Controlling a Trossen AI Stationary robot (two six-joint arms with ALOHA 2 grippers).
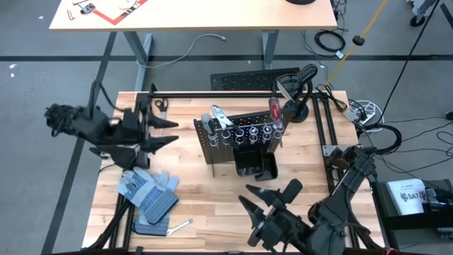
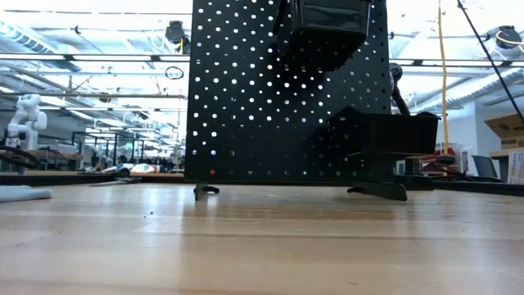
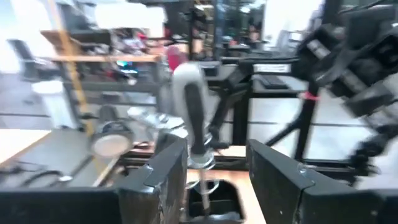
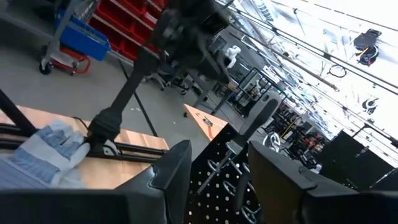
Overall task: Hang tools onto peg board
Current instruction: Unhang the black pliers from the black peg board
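The upright black perforated metal peg board (image 1: 237, 138) stands mid-table with a red-handled screwdriver (image 1: 274, 111) in its ring row. The right gripper (image 1: 271, 197), jaws spread and empty, hovers just in front of the board. The left gripper (image 1: 168, 132), jaws apart, sits beside the board's left end, a grey-handled tool (image 3: 193, 115) seemingly beyond its fingers.

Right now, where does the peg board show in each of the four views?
High view: peg board stands mid-table, seen from above.
Low view: its perforated panel fills the centre, upright on its feet.
Left wrist view: the board itself cannot be made out.
Right wrist view: its top edge sits between the fingers.
Shared landmark: the black bin fixed to the board.
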